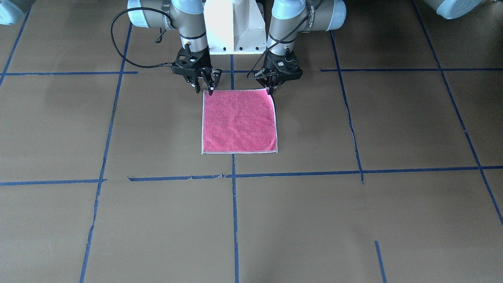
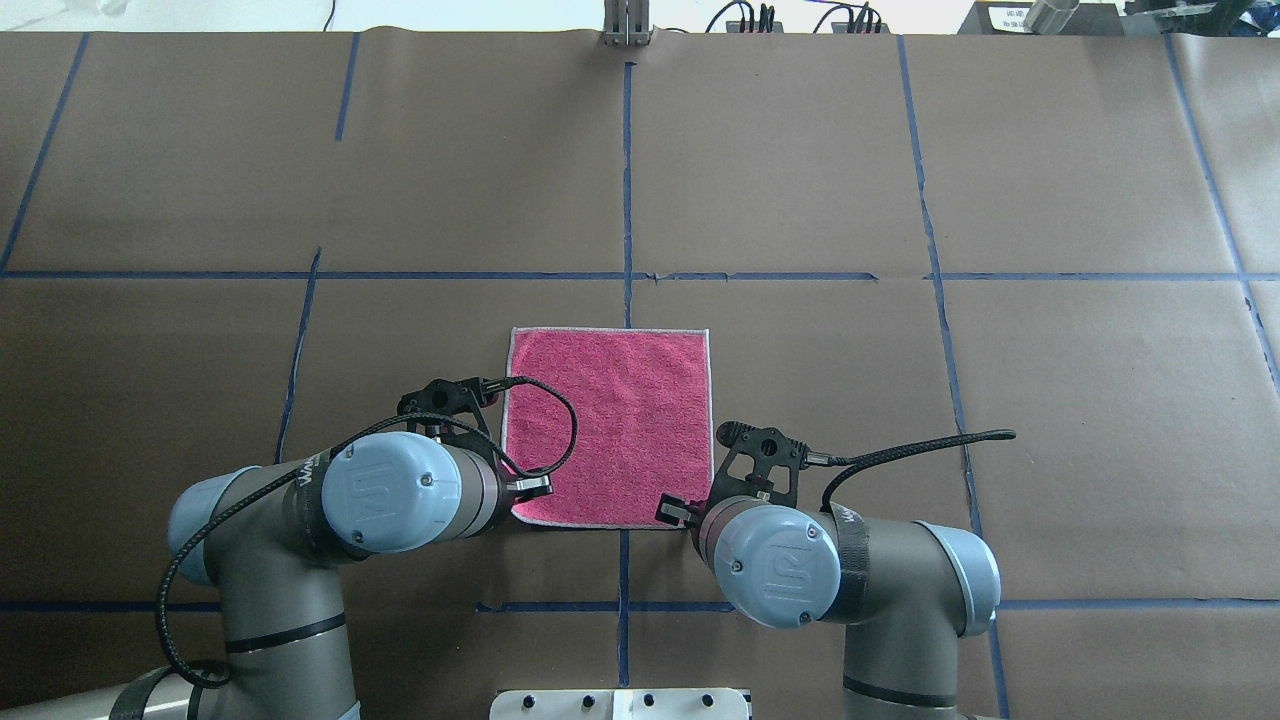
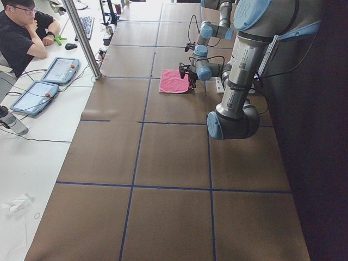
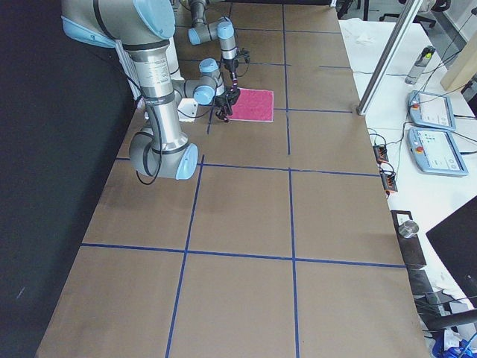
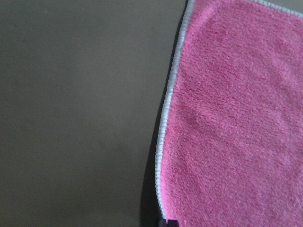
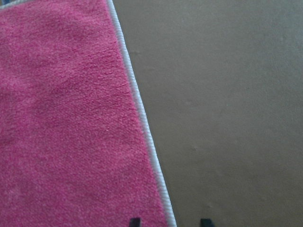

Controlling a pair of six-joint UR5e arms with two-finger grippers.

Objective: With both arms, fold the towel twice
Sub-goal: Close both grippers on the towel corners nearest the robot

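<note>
The towel [image 1: 239,122] lies flat, pink face up, on the table [image 1: 373,220], midway along the edge by my base. My right gripper [image 1: 203,90] is spread, its tips astride the border at one near corner. My left gripper [image 1: 270,91] sits at the other near corner, and its tips are together. I judge I should pinch both corners alike, lift them together, and carry them level to the towel's far edge. I count one towel and two grippers.

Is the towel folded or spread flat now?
Spread flat: the towel shows one pink square, border on all four sides, no fold.
</note>
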